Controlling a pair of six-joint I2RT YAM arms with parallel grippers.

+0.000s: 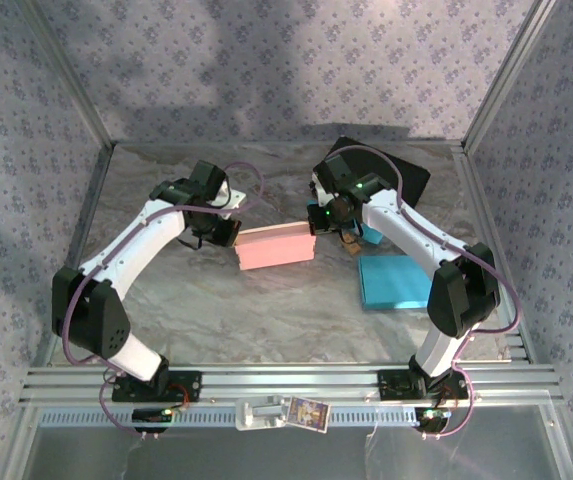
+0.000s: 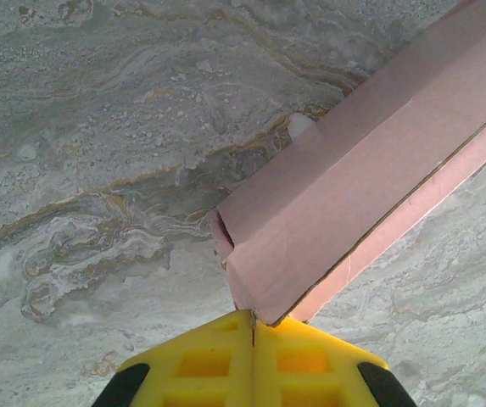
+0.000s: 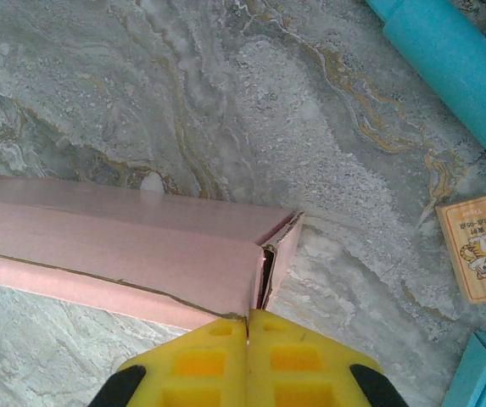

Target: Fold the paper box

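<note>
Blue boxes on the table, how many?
2. One blue box lies flat right of the pink box; the other peeks from under the right arm. More may be hidden.

1. Seen from above, the light is soft and even (no hard glare). Broad dim patches shade the back wall [image 1: 296,60].
2. Ahead of the left hand [image 2: 253,319] the counter [image 2: 98,127] is sharp, and the pink box [image 2: 370,161] throws a soft shadow just beside itself.
3. The right hand [image 3: 248,319], nearest the lens, looks a touch softer. The veined stone ahead of it is crisp and bright.
</note>
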